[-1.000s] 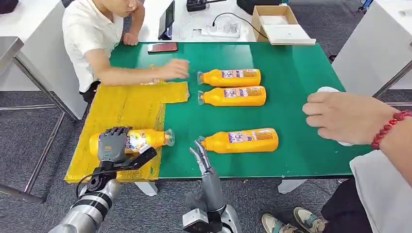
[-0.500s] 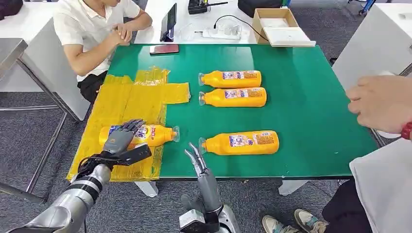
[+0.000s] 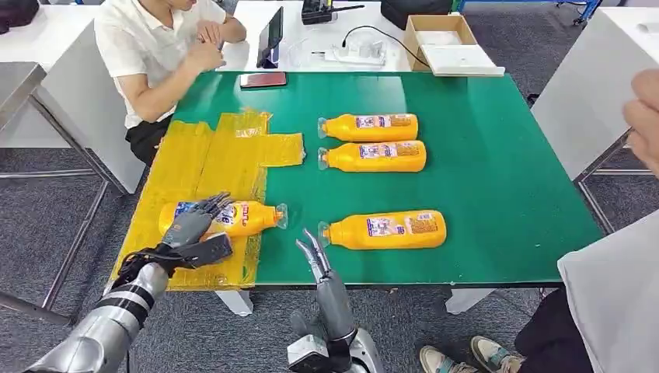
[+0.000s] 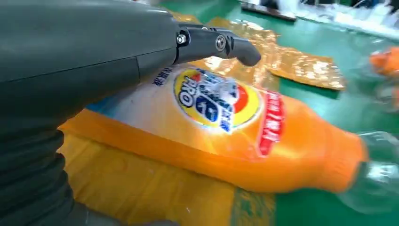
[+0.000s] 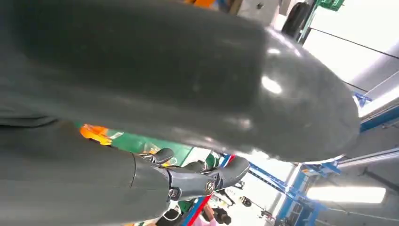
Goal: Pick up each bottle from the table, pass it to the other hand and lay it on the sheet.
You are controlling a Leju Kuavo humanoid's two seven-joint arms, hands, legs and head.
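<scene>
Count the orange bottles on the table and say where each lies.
4. One orange plastic bottle lies on the yellow sheet under the left robot hand; two lie side by side mid-table; one lies near the front edge.

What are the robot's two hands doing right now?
Left hand: open, fingers spread over the bottle lying on the yellow sheet.
Right hand: open, holding nothing.

Bare green table [image 3: 497, 155] is seen right of the lone near bottle [image 3: 385, 229]. A clear strip is left between that bottle and two touching bottles [image 3: 371, 141] behind it. Left of it, the yellow sheet [image 3: 206, 163] is partly taken by a lying bottle [image 3: 233, 217].
</scene>
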